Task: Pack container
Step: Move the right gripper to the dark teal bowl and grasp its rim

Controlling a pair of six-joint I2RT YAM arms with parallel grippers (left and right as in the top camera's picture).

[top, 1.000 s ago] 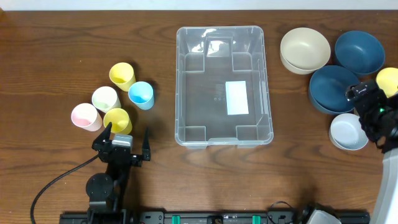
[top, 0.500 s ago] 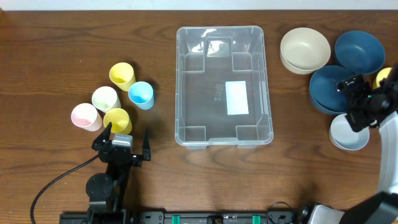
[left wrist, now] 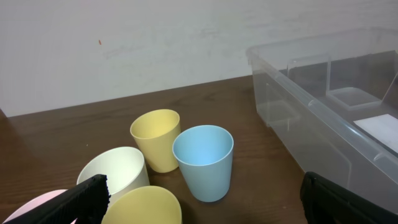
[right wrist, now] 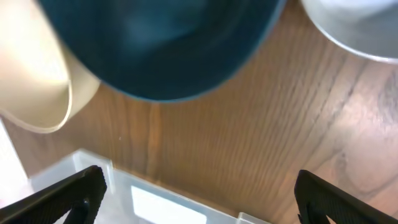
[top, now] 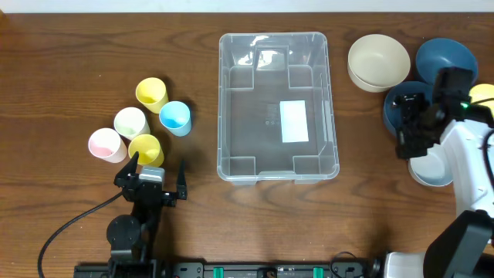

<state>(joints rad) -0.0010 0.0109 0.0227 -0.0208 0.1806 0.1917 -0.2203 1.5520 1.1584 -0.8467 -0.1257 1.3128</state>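
The clear plastic container (top: 278, 104) with a white label on its base stands mid-table and holds nothing. It also shows at the right of the left wrist view (left wrist: 329, 118) and along the bottom of the right wrist view (right wrist: 155, 202). My left gripper (top: 154, 174) is open and empty just in front of the cups; in its wrist view (left wrist: 205, 202) a yellow cup (left wrist: 143, 205) sits between the fingers. My right gripper (top: 403, 125) is open and empty, hovering over the nearer dark blue bowl (top: 401, 104), pointing toward the container. Its wrist view (right wrist: 199, 199) shows a dark blue bowl (right wrist: 174, 43) above.
Left of the container stand a yellow cup (top: 151, 93), a blue cup (top: 175, 117), a pale cup (top: 131, 121), a pink cup (top: 106, 144) and another yellow cup (top: 146, 148). At right are cream bowls (top: 378, 62), dark blue bowls (top: 446, 62), a pale grey bowl (top: 432, 166) and a yellow cup (top: 482, 94).
My right arm has swung from the table's right edge leftward over the dark blue bowls, turning toward the container. The left arm and all objects have not moved.
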